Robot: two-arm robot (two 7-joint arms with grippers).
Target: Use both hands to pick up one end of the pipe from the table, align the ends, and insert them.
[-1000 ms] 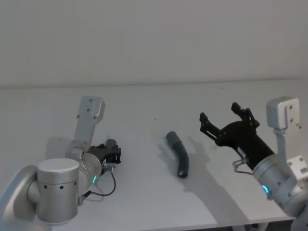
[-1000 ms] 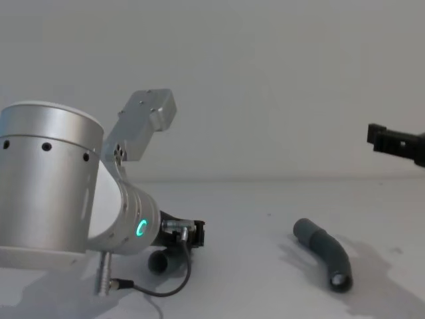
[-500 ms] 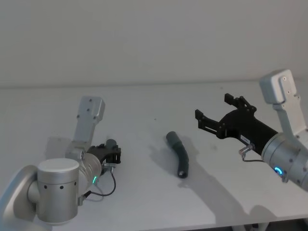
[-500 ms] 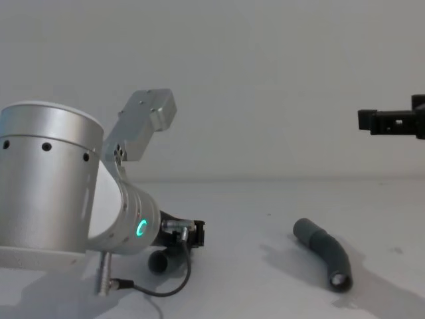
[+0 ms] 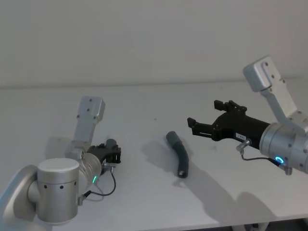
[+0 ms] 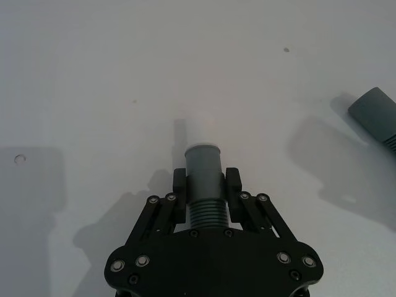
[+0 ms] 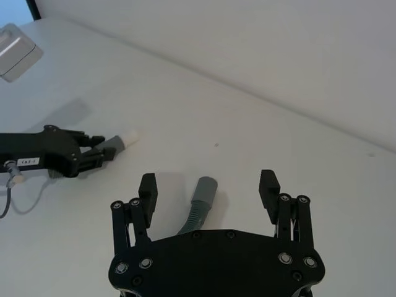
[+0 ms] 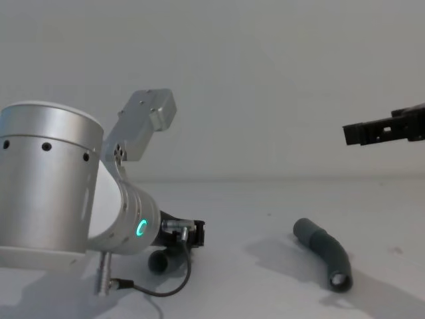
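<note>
A curved dark-grey ribbed hose piece [image 5: 181, 156] lay free on the plain white tabletop [image 5: 144, 103]. Left of it, the black left claw [image 6: 206, 180] clamped a second ribbed grey hose piece [image 6: 204, 164] with a grey tip [image 6: 199, 131]. Right of the free piece and raised above it, the black right claw [image 5: 204, 114] hung spread wide.

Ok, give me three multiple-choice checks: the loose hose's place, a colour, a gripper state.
1. The loose hose lies: A on the table; B in the right gripper; C propped upright.
2. The held hose in the left gripper has a tip that is: A red; B grey; C black.
3. The right gripper is: A shut on a hose; B shut, empty; C open, empty.
Answers: 1A, it rests flat on the table; 2B, the tip is the grey cuff; 3C, fingers spread, nothing between.
</note>
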